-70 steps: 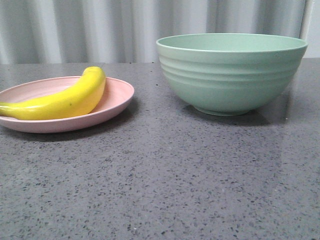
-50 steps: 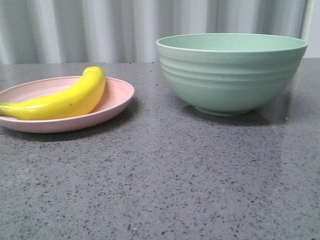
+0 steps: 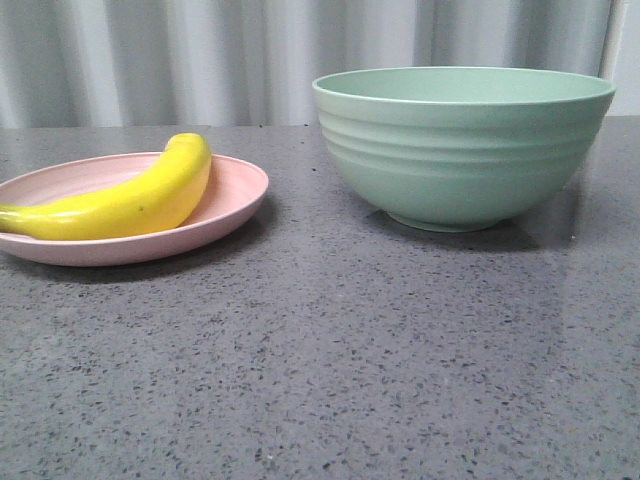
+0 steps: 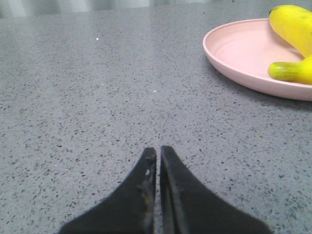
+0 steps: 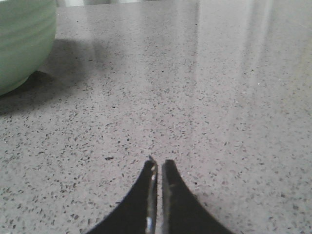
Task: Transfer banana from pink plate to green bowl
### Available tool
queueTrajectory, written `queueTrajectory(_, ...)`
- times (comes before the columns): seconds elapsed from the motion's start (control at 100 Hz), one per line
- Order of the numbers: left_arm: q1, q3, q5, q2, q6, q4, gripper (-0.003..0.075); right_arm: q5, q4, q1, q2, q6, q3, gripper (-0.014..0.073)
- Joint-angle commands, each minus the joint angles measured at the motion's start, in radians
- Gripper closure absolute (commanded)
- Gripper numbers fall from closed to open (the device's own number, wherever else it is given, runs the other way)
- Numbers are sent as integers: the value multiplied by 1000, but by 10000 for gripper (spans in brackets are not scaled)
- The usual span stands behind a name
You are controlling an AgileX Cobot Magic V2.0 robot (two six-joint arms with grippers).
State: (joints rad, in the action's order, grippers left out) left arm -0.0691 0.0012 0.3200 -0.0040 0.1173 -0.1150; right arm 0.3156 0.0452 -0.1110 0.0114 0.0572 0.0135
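Observation:
The yellow banana [image 3: 130,200] lies on the pink plate [image 3: 235,195] at the left of the front view. The green bowl [image 3: 460,150] stands upright to the right of the plate, empty as far as I can see. Neither gripper shows in the front view. In the left wrist view my left gripper [image 4: 158,150] is shut and empty, low over bare table, with the plate [image 4: 239,53] and the banana [image 4: 292,29] some way off. In the right wrist view my right gripper [image 5: 159,163] is shut and empty, apart from the bowl [image 5: 22,39].
The table [image 3: 330,350] is grey speckled stone. A pale corrugated wall [image 3: 200,60] runs behind the plate and bowl.

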Motion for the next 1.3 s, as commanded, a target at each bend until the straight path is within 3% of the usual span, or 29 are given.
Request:
queueTrajectory(0.0,2,25,-38,-33,-10,-3,739,-24,2,-6,18,-6,26,673)
queueTrajectory(0.55,2,25,-109,-33,-10,-3,739,-32,2,-6,18,-6,26,673)
queueTrajectory(1.14,2,25,-223,-33,-12,-72,739,-316,-45,-6,18,-6,26,673)
queueTrajectory(1.29,2,25,-230,-33,-12,-72,739,-301,-45,-6,18,-6,26,673)
